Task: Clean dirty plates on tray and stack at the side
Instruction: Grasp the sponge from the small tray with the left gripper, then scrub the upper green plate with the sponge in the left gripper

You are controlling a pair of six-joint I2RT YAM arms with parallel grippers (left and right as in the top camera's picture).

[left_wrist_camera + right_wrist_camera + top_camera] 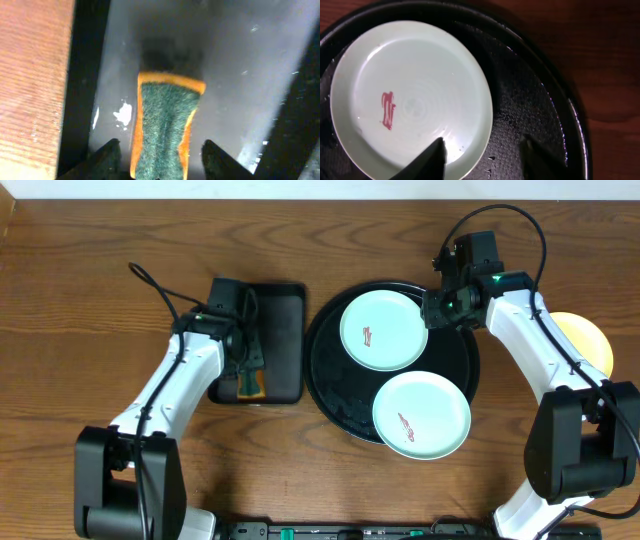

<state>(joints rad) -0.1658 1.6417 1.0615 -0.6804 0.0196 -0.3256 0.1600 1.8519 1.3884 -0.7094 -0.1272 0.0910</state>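
Observation:
The round black tray (335,385) holds two mint-blue plates, each with a red smear: one at the back (383,330), one at the front right (421,415). A pale yellow plate (590,340) lies on the table at the right, partly hidden by the right arm. My right gripper (440,308) is open over the back plate's right edge. In the right wrist view the jaws (485,155) straddle the rim of that plate (410,95): one finger over the plate, the other over the tray (535,95). My left gripper (246,365) is open around a green-and-orange sponge (165,125).
The sponge (251,385) lies in a smaller rectangular black tray (280,330) left of the round tray. That tray's wet floor (235,75) and its dark left rim (85,75) show in the left wrist view, with bare wood beyond.

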